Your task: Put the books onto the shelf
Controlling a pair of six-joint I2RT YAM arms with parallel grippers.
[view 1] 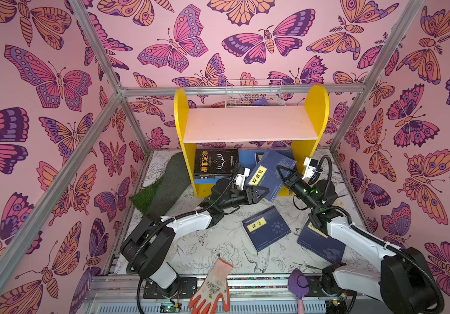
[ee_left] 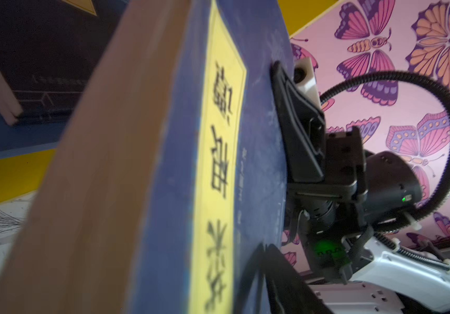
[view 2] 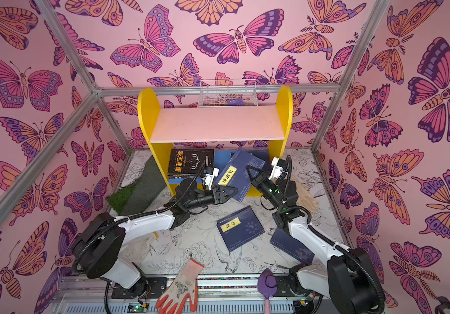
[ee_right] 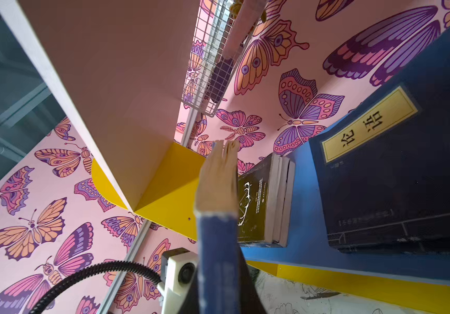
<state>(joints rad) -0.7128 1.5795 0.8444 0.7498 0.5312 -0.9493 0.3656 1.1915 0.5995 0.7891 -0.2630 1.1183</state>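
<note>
Right tool point(view 1: 282, 170) pinches one edge of the tilted navy book point(view 1: 270, 163). Left tool point(view 1: 265, 193) straddles its opposite corner; I cannot tell whether it grips. Book hangs between both tools, at the front of the shelf's point(view 1: 248, 123) lower board; dark paperbacks point(view 1: 215, 163) lie beyond the left tool.

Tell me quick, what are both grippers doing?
Left gripper: at the lower edge of the tilted navy book; grip cannot be told.
Right gripper: closed, holding that book.
</note>
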